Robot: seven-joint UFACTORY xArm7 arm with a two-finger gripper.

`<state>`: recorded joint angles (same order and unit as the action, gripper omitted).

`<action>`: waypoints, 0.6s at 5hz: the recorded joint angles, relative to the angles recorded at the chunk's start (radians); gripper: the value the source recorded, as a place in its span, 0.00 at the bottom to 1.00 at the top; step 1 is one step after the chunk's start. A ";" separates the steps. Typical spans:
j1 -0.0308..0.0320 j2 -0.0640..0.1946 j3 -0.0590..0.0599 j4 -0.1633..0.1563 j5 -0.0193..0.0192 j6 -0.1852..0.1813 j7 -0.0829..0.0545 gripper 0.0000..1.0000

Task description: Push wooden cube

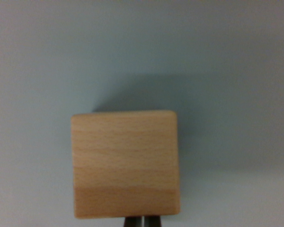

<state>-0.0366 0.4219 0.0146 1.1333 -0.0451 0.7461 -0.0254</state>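
- Below centre in the wrist view, we see the wooden cube (125, 163) resting on the pale grey-blue desk (38, 56), its top face turned to us and its grain running across.
- We see its edges as lightly rounded; the far edge lies about halfway up the frame, and the near edge sits just above the bottom border.
- Right under that near edge we see the fingers (143, 221), two dark tips side by side with only a thin pale slit between them, so we call them narrow and holding nothing.
- We cannot tell whether the tips touch the cube or stop just short of it.
- Beyond the far edge we see bare desk all the way to the top of the frame, crossed only by a soft shadow that spreads up and toward the wrist view's right.
- On both sides of the cube we see the same bare surface reaching the frame borders.
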 joint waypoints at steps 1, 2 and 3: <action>0.0000 0.000 0.000 0.000 0.0000 0.000 0.000 1.00; 0.0007 0.028 0.000 0.043 0.0002 0.016 0.000 1.00; 0.0007 0.028 0.000 0.043 0.0002 0.016 0.000 1.00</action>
<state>-0.0359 0.4497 0.0147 1.1766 -0.0448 0.7617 -0.0254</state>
